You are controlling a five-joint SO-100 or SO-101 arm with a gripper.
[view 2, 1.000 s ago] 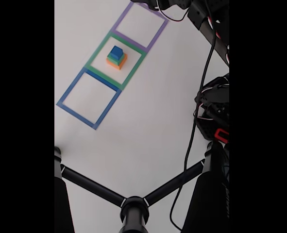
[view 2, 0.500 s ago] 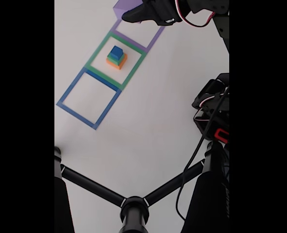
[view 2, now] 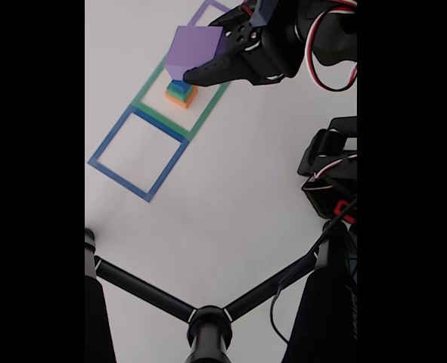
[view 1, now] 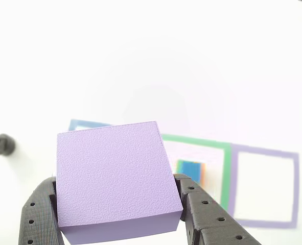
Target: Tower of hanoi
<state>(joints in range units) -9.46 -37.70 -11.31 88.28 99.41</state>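
You've got the big matte purple square block (view 1: 115, 178) clamped between the black gripper (view 2: 200, 64) jaws, held aloft. Beyond it, the blue-green-orange stack of smaller blocks (view 2: 181, 92) sits inside the green taped square (view 2: 149, 89) on the white tabletop (view 2: 231, 189). You're mid-carry, I'd say; next, pick an empty square and lower squarely.

Four blocks (view 2: 195, 47), three taped squares (view 2: 138, 153)
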